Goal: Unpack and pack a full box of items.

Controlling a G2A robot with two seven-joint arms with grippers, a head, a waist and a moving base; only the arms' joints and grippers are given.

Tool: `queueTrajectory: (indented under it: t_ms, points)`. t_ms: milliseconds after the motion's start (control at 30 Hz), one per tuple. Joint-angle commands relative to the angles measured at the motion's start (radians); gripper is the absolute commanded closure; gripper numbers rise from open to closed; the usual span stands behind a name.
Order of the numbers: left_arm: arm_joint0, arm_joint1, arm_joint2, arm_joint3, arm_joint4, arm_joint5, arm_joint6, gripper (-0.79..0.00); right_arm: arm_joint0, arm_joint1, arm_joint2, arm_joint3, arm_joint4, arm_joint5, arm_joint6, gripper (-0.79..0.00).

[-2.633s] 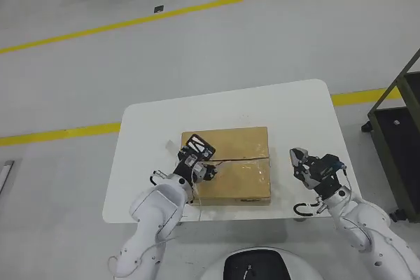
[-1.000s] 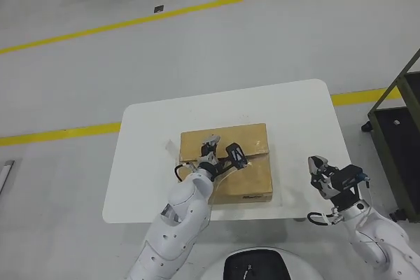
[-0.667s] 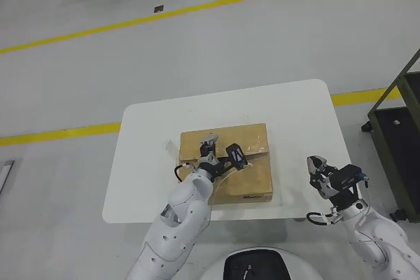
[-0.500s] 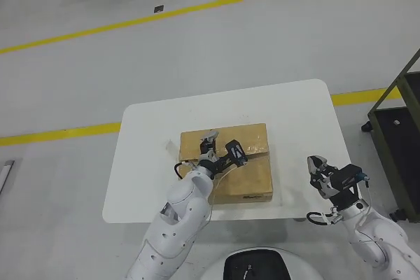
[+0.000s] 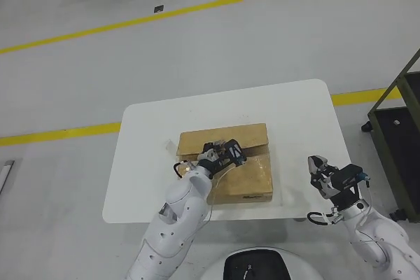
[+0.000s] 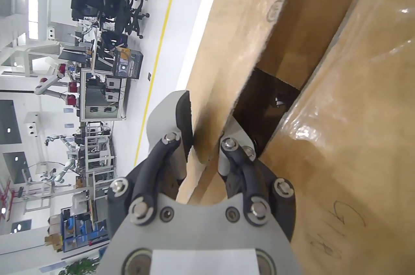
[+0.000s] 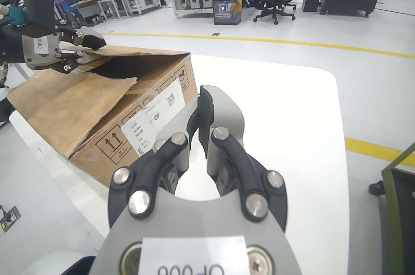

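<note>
A brown cardboard box (image 5: 246, 179) lies in the middle of the white table (image 5: 147, 140). My left gripper (image 5: 222, 148) is over the box's centre seam, shut on the edge of the far top flap (image 6: 246, 29), which is raised a little. Under that flap the box's dark inside (image 6: 266, 101) shows; its contents are hard to make out. The near flap (image 7: 71, 101), covered in clear tape, stands slightly raised. From the right wrist view the left gripper (image 7: 92, 46) pinches the flap's lip. My right gripper (image 7: 203, 114) hangs shut and empty over the table to the right of the box (image 7: 155, 114).
A dark green metal rack (image 5: 406, 133) stands off the table's right side. Bare table surface (image 5: 301, 119) lies right of and behind the box. A small scrap of clear tape (image 5: 169, 145) lies by the box's left end.
My left gripper has moved from the box's left end to the centre seam, shut on the far flap and lifted it slightly. The right arm drew back to the right, then stayed still.
</note>
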Motion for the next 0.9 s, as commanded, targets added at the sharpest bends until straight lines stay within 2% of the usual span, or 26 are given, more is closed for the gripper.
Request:
queueTrajectory:
  t_ms: [0,267,300,367,400,500,600,867]
  points:
    - [0.013,0.001,-0.007,-0.018,-0.008,-0.009,-0.005,0.000,0.000,0.000,-0.001,-0.002,0.000,0.001,0.001,0.000]
    - [0.100,0.012,-0.038,-0.140,-0.015,-0.092,-0.043,0.000,-0.007,0.001,0.009,-0.013,0.003,0.001,-0.002,0.000]
    - [0.112,0.013,-0.042,-0.157,-0.022,-0.099,-0.048,-0.126,-0.008,0.001,0.010,-0.014,0.003,0.001,-0.002,0.000]
    - [0.128,0.014,-0.047,-0.186,-0.027,-0.111,-0.059,-0.662,-0.011,0.002,0.011,-0.018,0.004,0.000,-0.004,0.000]
    - [0.132,0.014,-0.049,-0.196,-0.032,-0.114,-0.062,-0.785,-0.012,0.002,0.012,-0.019,0.005,0.000,-0.005,0.000]
    - [0.117,0.011,-0.050,-0.211,-0.039,-0.092,-0.060,-0.785,-0.017,0.002,0.015,-0.029,0.005,0.000,-0.008,0.000]
    - [0.066,0.003,-0.036,-0.188,-0.032,-0.061,-0.043,-0.785,-0.024,0.003,0.020,-0.039,0.006,-0.002,-0.011,0.000]
    - [-0.136,-0.031,0.032,-0.035,-0.013,0.026,0.016,-0.785,-0.046,0.003,0.028,-0.060,0.007,0.000,-0.021,0.000]
